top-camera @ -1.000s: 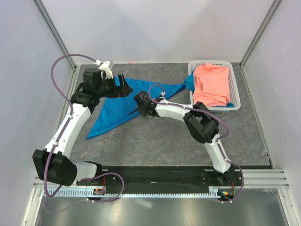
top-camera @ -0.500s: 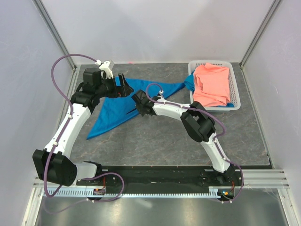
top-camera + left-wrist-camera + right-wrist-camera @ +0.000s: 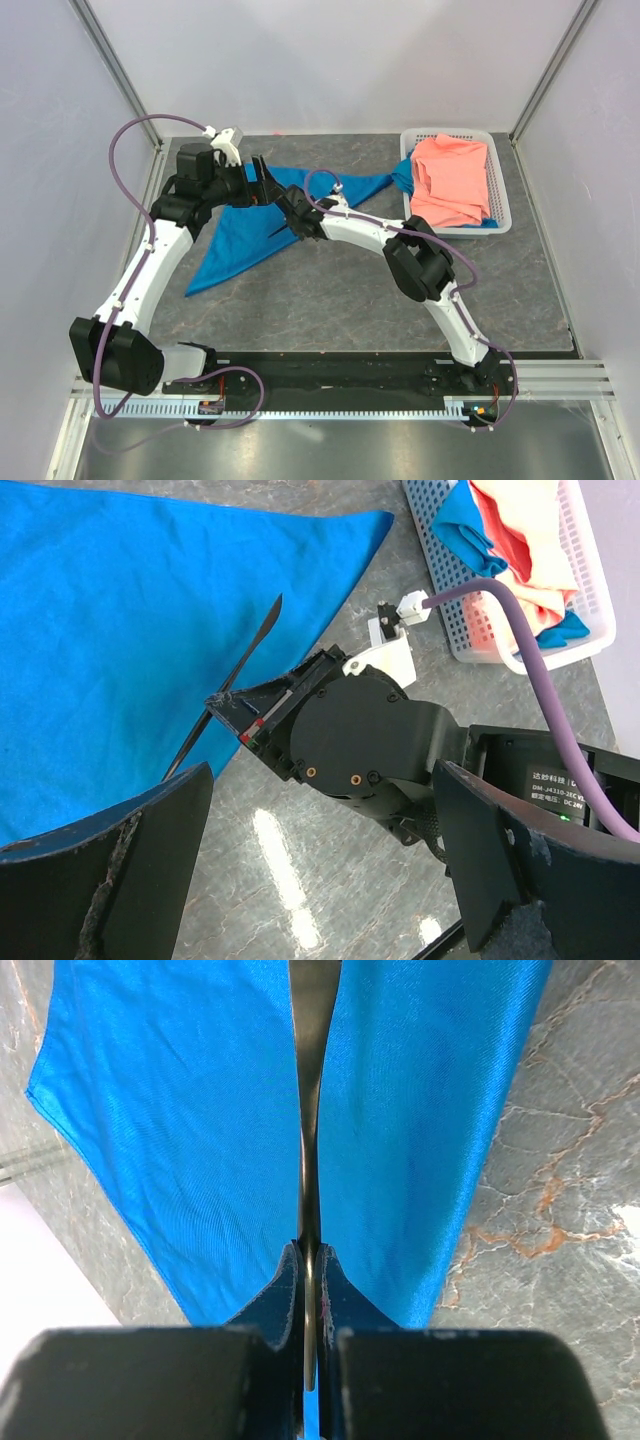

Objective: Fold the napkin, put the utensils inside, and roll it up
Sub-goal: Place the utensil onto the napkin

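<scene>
Fold looks done: bright blue soft cloth napkin [image 3: 235,245] lies triangular; right tool [image 3: 310,1260] pinches slim black pointed knife [image 3: 255,645] over it, left tool [image 3: 262,182] spread. Placing, rolling remain.

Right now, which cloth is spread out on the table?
The bright blue napkin, spread on the grey table; the salmon-pink cloth is bunched in the white basket.

1. Grey counter [image 3: 340,300] with pale and rust-coloured veins, glossy under the lights.
2. White slotted plastic basket [image 3: 450,132] at the far right corner of the counter.
3. Salmon-pink cloth [image 3: 452,180], folded, filling most of the basket.
4. Blue scrap [image 3: 402,178] beneath the pink cloth, spilling over the basket's left rim.
5. Pale walls [image 3: 330,60] with metal corner posts on three sides.
</scene>
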